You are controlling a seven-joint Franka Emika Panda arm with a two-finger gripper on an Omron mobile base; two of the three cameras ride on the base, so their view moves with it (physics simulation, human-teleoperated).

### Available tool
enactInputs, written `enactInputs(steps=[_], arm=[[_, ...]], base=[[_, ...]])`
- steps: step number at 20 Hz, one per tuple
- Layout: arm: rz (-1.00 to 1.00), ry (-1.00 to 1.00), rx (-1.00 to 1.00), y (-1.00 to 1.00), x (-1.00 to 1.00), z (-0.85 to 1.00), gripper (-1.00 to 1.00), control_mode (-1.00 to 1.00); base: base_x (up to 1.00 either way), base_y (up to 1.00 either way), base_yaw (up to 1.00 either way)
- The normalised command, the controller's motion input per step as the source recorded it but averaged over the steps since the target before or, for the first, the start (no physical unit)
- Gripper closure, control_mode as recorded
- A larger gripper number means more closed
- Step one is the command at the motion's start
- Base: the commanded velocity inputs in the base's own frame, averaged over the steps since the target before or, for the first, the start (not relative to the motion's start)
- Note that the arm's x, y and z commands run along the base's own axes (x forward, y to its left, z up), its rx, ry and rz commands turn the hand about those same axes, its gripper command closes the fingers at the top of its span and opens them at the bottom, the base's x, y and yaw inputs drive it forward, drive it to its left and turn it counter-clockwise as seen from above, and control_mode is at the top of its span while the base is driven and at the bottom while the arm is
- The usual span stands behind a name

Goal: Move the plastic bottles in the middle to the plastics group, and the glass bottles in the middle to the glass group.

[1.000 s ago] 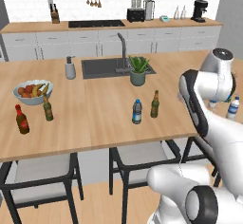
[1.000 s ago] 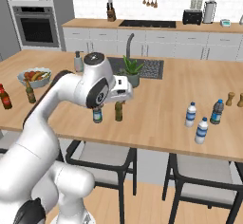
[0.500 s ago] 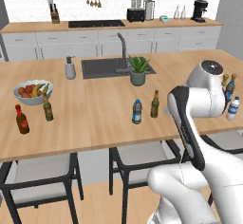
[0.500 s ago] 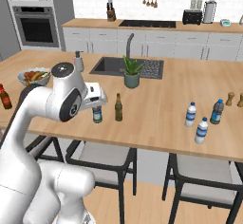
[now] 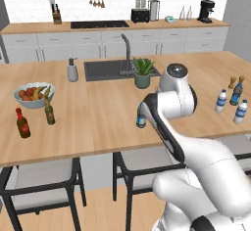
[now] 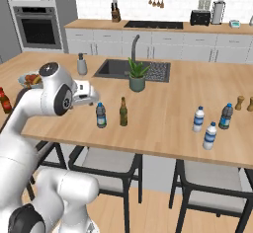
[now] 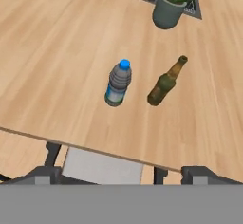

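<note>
A blue-tinted plastic bottle (image 6: 101,115) (image 7: 117,84) (image 5: 141,118) with a blue cap stands mid-counter. Just right of it stands the slim olive-brown glass bottle (image 6: 123,112) (image 7: 166,83). My gripper (image 6: 91,95) hovers open above and to the left of both, touching neither; its fingertips (image 7: 42,174) sit far apart with nothing between them. The plastics group (image 6: 210,135) (image 5: 221,101) of three blue-capped bottles stands at the right. At the left, the glass group has a red bottle (image 5: 22,124) (image 6: 4,100) and an olive-brown bottle (image 5: 49,111). In the left base view my arm partly covers the middle bottles.
A fruit bowl (image 5: 33,95) sits behind the glass group. A potted plant (image 6: 137,76) (image 7: 168,7) stands by the sink (image 5: 105,69), with a grey soap dispenser (image 5: 72,70) to its left. Small shakers (image 5: 232,82) stand behind the plastics group. Stools (image 6: 106,160) line the counter's front edge.
My arm has swung from the plastics group at the right over to the middle of the counter, with the gripper open throughout. The bottles have not moved.
</note>
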Motion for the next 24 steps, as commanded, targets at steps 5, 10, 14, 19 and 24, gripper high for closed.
enactInputs(steps=[5,10,14,19,24], arm=[[-0.04,0.12,0.0,0.0,0.56,0.0,-1.0,-1.0],[0.0,0.01,0.06,0.0,0.18,-0.06,-1.0,-1.0],[0.0,-0.04,0.15,0.0,0.3,-0.54,-1.0,-1.0],[-0.01,0.0,0.07,0.0,0.49,-0.3,-1.0,-1.0],[-0.03,0.0,0.0,0.02,0.58,-0.2,-1.0,-1.0]], base=[[0.0,0.0,0.0],[0.0,0.0,0.0],[0.0,0.0,0.0],[0.0,0.0,0.0],[0.0,0.0,0.0]])
